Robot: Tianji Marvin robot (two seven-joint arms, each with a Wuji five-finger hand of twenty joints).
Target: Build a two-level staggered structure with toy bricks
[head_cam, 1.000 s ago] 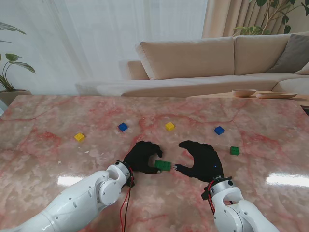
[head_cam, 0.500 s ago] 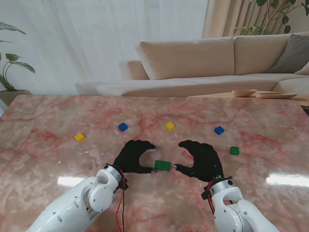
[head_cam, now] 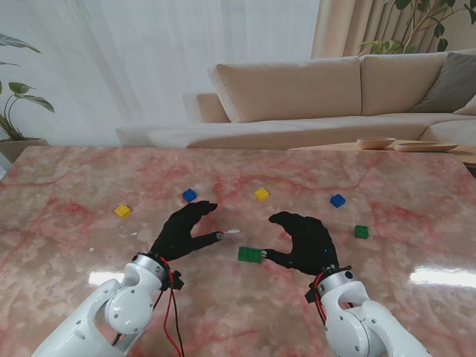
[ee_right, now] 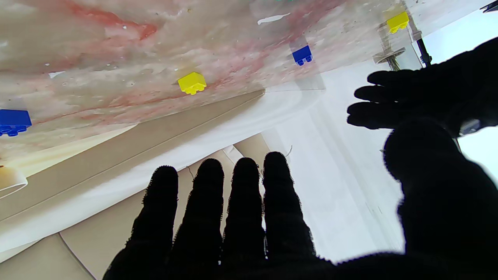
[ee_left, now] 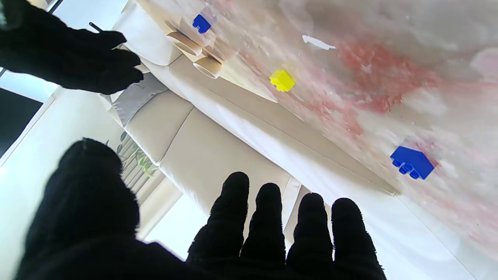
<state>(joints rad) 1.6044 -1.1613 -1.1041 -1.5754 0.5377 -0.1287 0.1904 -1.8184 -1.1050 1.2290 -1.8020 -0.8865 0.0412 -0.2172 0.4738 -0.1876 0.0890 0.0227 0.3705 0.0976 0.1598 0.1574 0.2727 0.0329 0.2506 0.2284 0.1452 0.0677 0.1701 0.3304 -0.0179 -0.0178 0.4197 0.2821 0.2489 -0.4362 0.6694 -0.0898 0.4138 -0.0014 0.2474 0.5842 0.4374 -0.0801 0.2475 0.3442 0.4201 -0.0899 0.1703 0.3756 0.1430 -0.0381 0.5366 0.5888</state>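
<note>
Withdrawn leftward, left hand [head_cam: 184, 230] released the green brick [head_cam: 251, 254]; right hand [head_cam: 303, 242] hovers beside it, fingers spread.

A home living room: beige sofa [head_cam: 312, 93] with cushions, sheer curtains [head_cam: 149, 59], leafy houseplants [head_cam: 18, 104], and a pink marble table [head_cam: 74, 223].

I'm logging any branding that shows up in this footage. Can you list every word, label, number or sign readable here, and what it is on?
None: no readable text appears in any of the three views.
The green brick, the other toy bricks, the marble table, both gloved hands (left hand, right hand) and the white arm shells show no print.
Stud markings on the bricks, if any, are too small to tell.
</note>
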